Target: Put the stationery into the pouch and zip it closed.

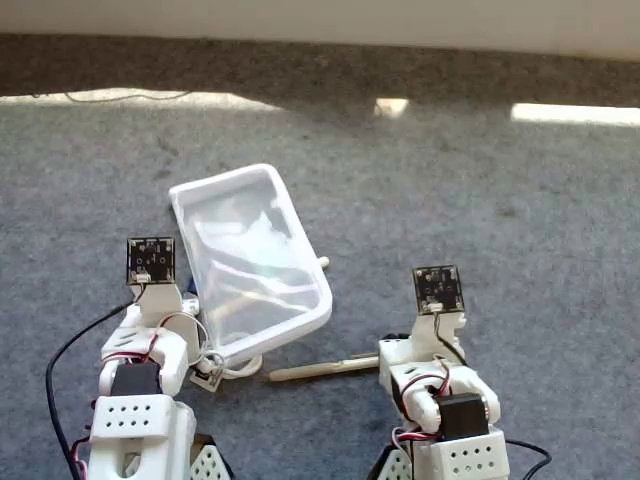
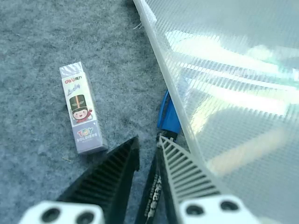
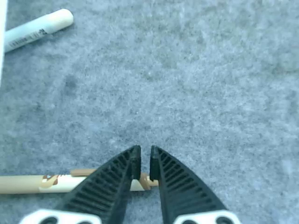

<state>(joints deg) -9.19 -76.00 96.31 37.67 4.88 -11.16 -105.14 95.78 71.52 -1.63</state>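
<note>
A translucent white pouch (image 1: 250,262) (image 2: 233,79) lies left of centre with stationery showing faintly through it. Over its near corner my left gripper (image 2: 148,144) stands shut, a thin slit between the fingertips. Under it lies a black pen with a blue cap (image 2: 168,116), tucked against the pouch edge. A small boxed eraser (image 2: 80,109) rests on the carpet beside it. My right gripper (image 3: 143,156) is shut above the tip of a beige pen (image 3: 32,183) (image 1: 320,368), which lies flat between the arms. The end of a white pen (image 3: 37,28) (image 1: 322,263) pokes out by the pouch.
Grey carpet (image 1: 480,200) covers the whole work area, with open room to the right of the pouch. A white zip cord (image 1: 240,365) loops off the pouch's near corner. Black cables trail from the left arm (image 1: 140,370) and the right arm (image 1: 440,400).
</note>
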